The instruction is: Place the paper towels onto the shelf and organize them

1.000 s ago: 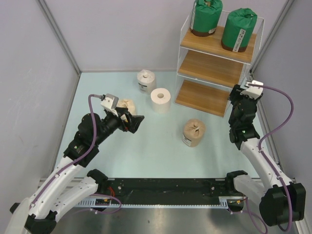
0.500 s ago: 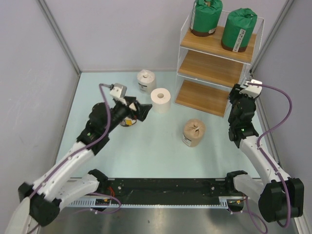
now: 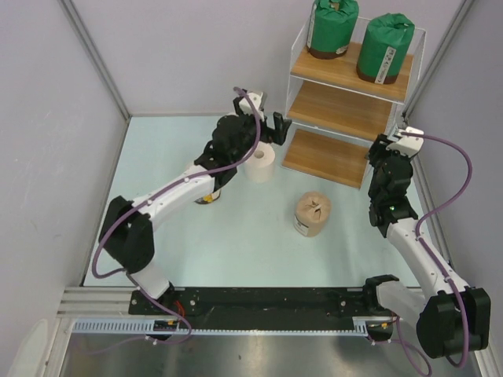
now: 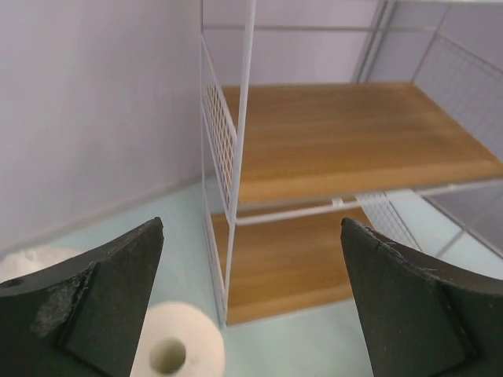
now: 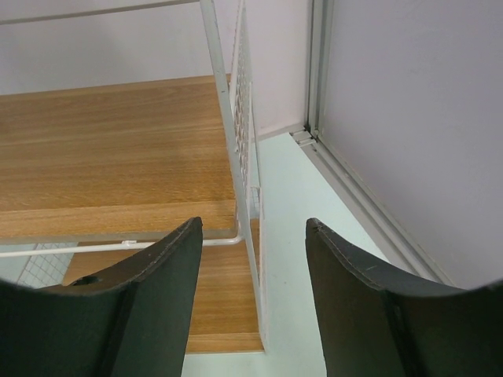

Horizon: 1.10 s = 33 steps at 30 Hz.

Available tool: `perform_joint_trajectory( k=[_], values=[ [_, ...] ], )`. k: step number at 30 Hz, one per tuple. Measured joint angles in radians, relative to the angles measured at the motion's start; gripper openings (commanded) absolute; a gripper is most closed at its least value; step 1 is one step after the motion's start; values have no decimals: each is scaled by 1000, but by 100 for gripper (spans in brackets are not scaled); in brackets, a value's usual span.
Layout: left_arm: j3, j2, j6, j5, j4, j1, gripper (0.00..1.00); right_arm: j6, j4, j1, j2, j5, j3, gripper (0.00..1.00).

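Note:
Two green-wrapped paper towels (image 3: 333, 27) (image 3: 385, 47) stand on the top board of the shelf (image 3: 346, 110). On the floor are a bare white roll (image 3: 259, 163), a tan roll (image 3: 313, 214) and a cream roll (image 3: 209, 194), the last mostly hidden under my left arm. My left gripper (image 3: 271, 129) hangs open and empty above the bare white roll (image 4: 177, 353), facing the shelf's middle board (image 4: 354, 141). Another white roll (image 4: 31, 259) peeks in beside the left finger. My right gripper (image 3: 383, 151) is open and empty by the shelf's right side (image 5: 110, 149).
Grey walls enclose the pale green floor on three sides. A metal corner post (image 5: 318, 71) stands just right of the shelf. The shelf's white wire side panels (image 4: 224, 133) frame the boards. The lower board (image 4: 291, 267) sits just above the floor.
My left arm has swung from the cream roll at the left forward and right to the shelf's left side, open throughout. The right gripper's jaws have narrowed slightly; that arm has hardly moved.

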Motion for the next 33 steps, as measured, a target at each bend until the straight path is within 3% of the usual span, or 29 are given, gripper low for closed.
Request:
perform_joint_trajectory(
  k=[8,14,29,33],
  values=[
    [219,235,127,-130,93,-41,100,18,-21,-15,0,-8,3,60],
    [292,361,188,-210,102,-55,91,37,-20,-43,0,-21,5,57],
    [314,400,233,-269,144,-56,86,48,-19,-60,74,-46,26,48],
    [328,400,233,-269,144,-56,81,45,-17,-63,108,-43,62,38]
  ],
)
